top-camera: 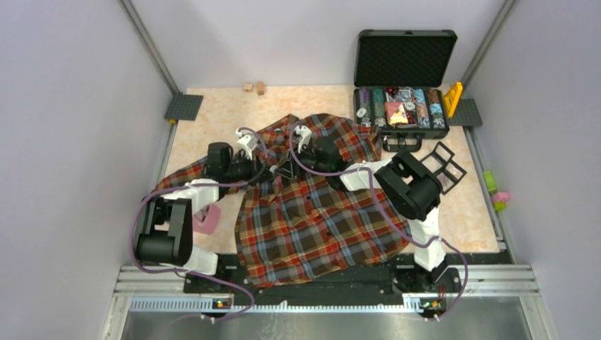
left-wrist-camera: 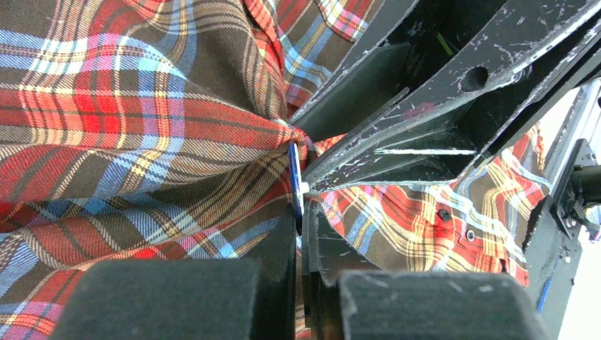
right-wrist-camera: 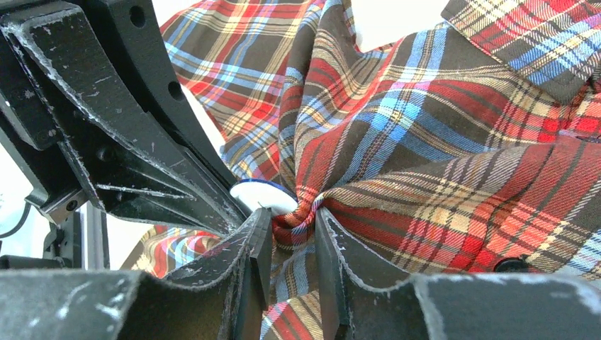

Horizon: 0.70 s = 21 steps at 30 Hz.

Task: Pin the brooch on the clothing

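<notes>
The plaid shirt [top-camera: 312, 227] lies spread across the middle of the table. My left gripper [left-wrist-camera: 303, 212] is shut on the brooch [left-wrist-camera: 295, 180], a small blue-edged disc seen edge-on against the cloth. In the right wrist view the brooch [right-wrist-camera: 261, 195] shows its pale face between the left fingers [right-wrist-camera: 142, 156]. My right gripper [right-wrist-camera: 292, 219] is shut on a bunched fold of the shirt [right-wrist-camera: 439, 142] right beside the brooch. In the top view both grippers meet near the shirt's upper chest, left [top-camera: 273, 172] and right [top-camera: 290, 168].
A pink block [top-camera: 208, 219] lies by the left arm's base. An open black case [top-camera: 404, 78] of chips stands at the back right, with a black lattice piece [top-camera: 443, 166] in front of it. Small wooden blocks [top-camera: 254, 87] sit at the back edge.
</notes>
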Each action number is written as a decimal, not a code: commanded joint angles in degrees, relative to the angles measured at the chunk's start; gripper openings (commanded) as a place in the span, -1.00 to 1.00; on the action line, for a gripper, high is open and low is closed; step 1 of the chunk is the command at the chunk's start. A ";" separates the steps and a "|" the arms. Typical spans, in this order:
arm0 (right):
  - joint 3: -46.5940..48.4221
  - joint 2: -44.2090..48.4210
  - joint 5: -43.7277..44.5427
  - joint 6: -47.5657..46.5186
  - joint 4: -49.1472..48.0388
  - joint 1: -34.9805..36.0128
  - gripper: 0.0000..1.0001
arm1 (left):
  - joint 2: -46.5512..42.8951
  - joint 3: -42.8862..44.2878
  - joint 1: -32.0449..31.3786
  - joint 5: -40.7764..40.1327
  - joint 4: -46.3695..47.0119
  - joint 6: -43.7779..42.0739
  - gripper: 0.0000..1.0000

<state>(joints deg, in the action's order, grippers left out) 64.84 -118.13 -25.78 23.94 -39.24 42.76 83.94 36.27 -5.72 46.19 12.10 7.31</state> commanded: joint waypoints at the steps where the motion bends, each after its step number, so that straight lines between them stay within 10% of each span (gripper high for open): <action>1: -0.07 3.15 6.53 -0.41 -5.86 -0.14 -0.43 | -0.47 1.72 -1.76 5.16 -1.40 0.10 -1.00; 21: -6.02 13.20 7.73 -0.92 -4.16 -0.82 -0.26 | 0.45 4.89 -1.58 -4.89 -7.92 1.83 -0.96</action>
<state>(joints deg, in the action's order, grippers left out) 60.12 -111.35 -19.16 24.12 -41.04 42.19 84.42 38.65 -7.07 42.89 6.04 8.93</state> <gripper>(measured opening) 0.354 0.022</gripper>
